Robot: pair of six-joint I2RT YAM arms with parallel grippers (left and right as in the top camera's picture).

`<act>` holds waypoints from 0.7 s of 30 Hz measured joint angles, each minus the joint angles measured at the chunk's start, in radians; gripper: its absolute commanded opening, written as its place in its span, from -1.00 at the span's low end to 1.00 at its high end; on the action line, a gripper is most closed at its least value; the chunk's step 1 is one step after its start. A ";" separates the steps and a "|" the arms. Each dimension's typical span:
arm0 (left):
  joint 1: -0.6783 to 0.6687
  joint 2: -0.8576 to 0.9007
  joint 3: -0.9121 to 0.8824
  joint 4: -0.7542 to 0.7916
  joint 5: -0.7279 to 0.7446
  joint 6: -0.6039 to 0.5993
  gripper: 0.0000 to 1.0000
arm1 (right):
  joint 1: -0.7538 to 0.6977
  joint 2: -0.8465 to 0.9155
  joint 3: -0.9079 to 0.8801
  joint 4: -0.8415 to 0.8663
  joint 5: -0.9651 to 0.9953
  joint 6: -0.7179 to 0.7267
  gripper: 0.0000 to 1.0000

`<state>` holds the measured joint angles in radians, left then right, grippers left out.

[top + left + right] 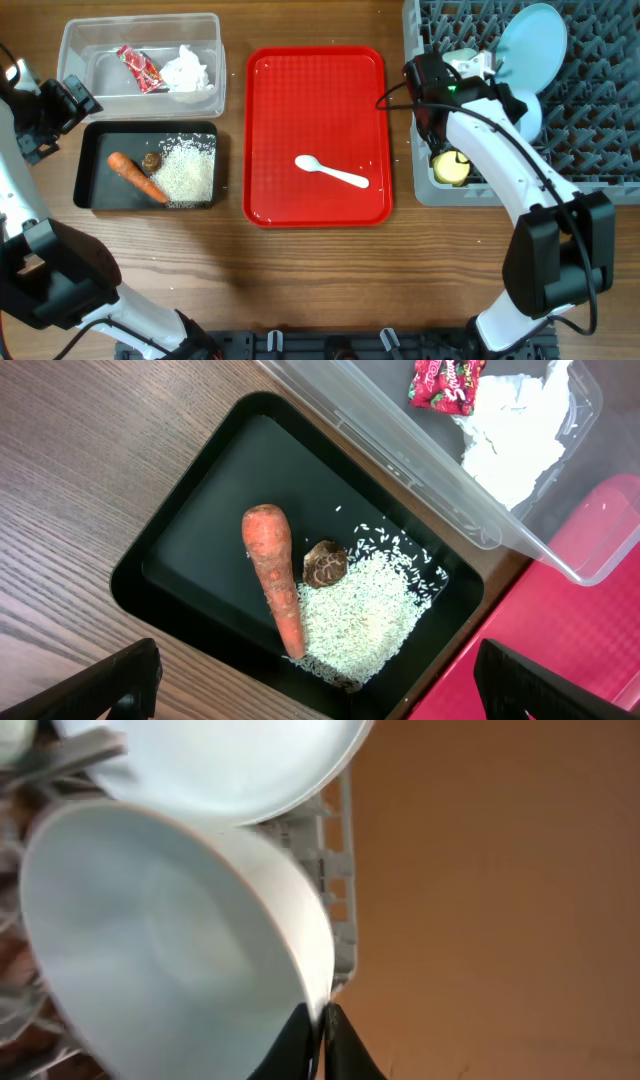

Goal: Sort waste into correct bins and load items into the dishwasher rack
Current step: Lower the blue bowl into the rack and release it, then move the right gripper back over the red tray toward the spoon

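Right wrist shows the right gripper (318,1025) pinching the bowl (150,940) by its thin rim, which could slip and clatter against the plate (220,760); left gripper (316,660) gapes empty.

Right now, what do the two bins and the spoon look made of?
Clear tub: transparent glossy plastic, contents visible through the wall. Black tray: probably plastic, smooth with a faint sheen and rounded moulded corners. Spoon: likely white plastic, thin, uniform, matte-looking.
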<state>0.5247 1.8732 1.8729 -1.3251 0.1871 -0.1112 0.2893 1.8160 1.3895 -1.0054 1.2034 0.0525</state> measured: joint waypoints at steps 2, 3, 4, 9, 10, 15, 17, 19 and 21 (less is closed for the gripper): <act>0.000 0.000 0.000 0.000 0.000 0.000 1.00 | 0.001 0.000 0.000 0.002 -0.057 -0.024 -0.65; 0.000 0.000 0.000 0.000 0.000 0.000 1.00 | 0.001 0.000 0.000 0.002 -0.072 -0.029 -0.61; 0.000 0.000 0.000 0.000 0.000 0.000 1.00 | 0.001 0.000 0.000 0.002 -0.089 -0.039 -0.57; 0.000 0.000 0.000 0.000 0.000 0.000 1.00 | 0.003 0.000 0.000 0.000 -0.133 -0.059 -0.56; 0.000 0.000 0.000 0.000 0.000 0.000 1.00 | 0.007 0.000 0.000 -0.003 -0.137 -0.069 -0.55; 0.000 0.000 0.000 0.000 0.000 0.000 1.00 | 0.085 0.000 0.000 -0.037 -0.197 -0.113 -0.39; 0.000 0.000 0.000 0.000 0.000 0.000 1.00 | 0.108 0.000 0.000 -0.057 -0.235 -0.123 0.02; 0.000 0.000 0.000 0.000 0.000 0.000 1.00 | 0.119 0.000 0.000 -0.072 -0.257 -0.126 0.51; 0.000 0.000 0.000 0.000 0.000 0.000 1.00 | 0.121 0.000 -0.001 -0.078 -0.269 -0.124 0.71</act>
<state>0.5247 1.8732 1.8729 -1.3247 0.1871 -0.1112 0.4099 1.8160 1.3888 -1.0832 0.9344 -0.0715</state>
